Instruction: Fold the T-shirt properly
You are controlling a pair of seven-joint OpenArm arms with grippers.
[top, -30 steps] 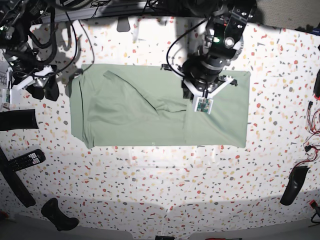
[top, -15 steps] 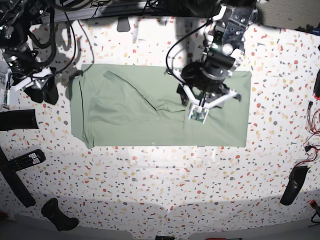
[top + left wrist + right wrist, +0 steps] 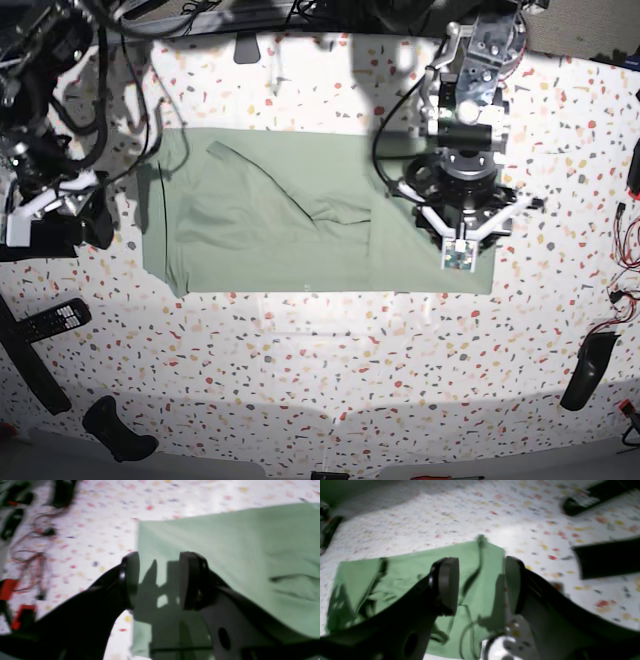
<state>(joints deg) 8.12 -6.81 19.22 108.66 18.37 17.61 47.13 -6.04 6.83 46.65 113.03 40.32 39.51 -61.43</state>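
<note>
— Sage-green cotton is what we see first: the T-shirt [image 3: 300, 225] lies flat on the speckled table [image 3: 330, 370], spread as a wide rectangle, with diagonal creases running from its upper left toward the middle.

— And where do we put the left tool [image 3: 460, 240]?

— Above the shirt's right end, near the lower right corner in the base view. From the left wrist camera its two black pads stand apart with nothing between them (only their own shadow falls on the cloth), and the shirt's straight edge [image 3: 137, 545] runs just under the left-hand pad.

— The right tool [image 3: 75, 215]?

— We find it at the left end of the shirt, just off the left edge in the base view. In the right wrist view [image 3: 481, 585] its pads are apart too, empty, with the rumpled corner of the shirt [image 3: 480, 555] showing in the gap below them.

— Anything else on the table?

— A black remote control [image 3: 55, 320] lies near the left edge, well apart from the shirt. Red and black cables [image 3: 625, 270] trail along the right edge, and a dark object [image 3: 588, 370] sits below them; what it is, we cannot tell.
</note>
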